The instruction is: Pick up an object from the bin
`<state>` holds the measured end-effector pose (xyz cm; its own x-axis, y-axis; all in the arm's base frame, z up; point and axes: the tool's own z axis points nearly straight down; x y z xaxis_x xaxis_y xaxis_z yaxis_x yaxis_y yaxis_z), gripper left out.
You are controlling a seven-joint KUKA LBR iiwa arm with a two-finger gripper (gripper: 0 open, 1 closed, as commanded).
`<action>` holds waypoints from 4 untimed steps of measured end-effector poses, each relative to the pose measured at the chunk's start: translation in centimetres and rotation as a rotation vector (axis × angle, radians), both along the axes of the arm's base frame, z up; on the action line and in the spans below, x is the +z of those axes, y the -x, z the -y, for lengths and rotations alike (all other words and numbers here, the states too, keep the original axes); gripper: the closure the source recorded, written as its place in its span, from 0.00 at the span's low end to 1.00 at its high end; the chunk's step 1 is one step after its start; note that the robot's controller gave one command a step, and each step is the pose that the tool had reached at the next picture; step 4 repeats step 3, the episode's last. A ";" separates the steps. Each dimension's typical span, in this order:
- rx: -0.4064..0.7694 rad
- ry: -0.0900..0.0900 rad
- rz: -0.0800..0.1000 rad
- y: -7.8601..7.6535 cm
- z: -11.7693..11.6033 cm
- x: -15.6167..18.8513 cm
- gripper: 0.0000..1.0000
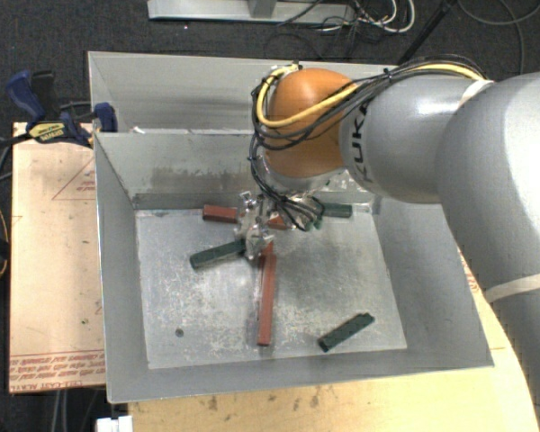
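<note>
- End effector (256, 228), a small metallic part under the wrist, sits low in the grey metal bin (117, 241). It is close above the floor, a little behind and left of the floor's middle.
- Whether it is open or closed cannot be told from this view, nor whether it has hold of anything.
- Two things meet right at its tip. One is the right end of a dark green stick (218, 256), which lies flat and slants away to the left.
- The other is the far end of a long red-brown stick (266, 300), which runs from there almost straight toward the near wall.
- Whether the end effector touches either stick cannot be told, as the wrist hides the spot where they come together.
- A short red-brown block (220, 212) lies flat just left of the end effector, near the back edge of the floor and apart from the green stick.
- Another dark green piece (338, 211) lies along the back edge on the right, partly hidden by the wrist.
- A dark green block (346, 331) lies slanted near the front right corner, well apart from the end effector.
- An orange cover (310, 120) sits above the end effector with yellow and black cables (279, 88) looped over it.
- The grey arm (432, 124) leads off to the right.
</note>
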<state>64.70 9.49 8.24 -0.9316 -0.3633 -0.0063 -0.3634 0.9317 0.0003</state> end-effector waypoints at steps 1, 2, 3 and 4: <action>0.121 0.000 0.012 1.2 -0.3 -0.1 1.00; 0.249 0.001 -0.001 2.8 -1.6 12.8 1.00; 0.249 0.001 -0.002 2.9 -1.6 12.8 1.00; 0.249 0.001 -0.002 2.9 -1.6 12.8 1.00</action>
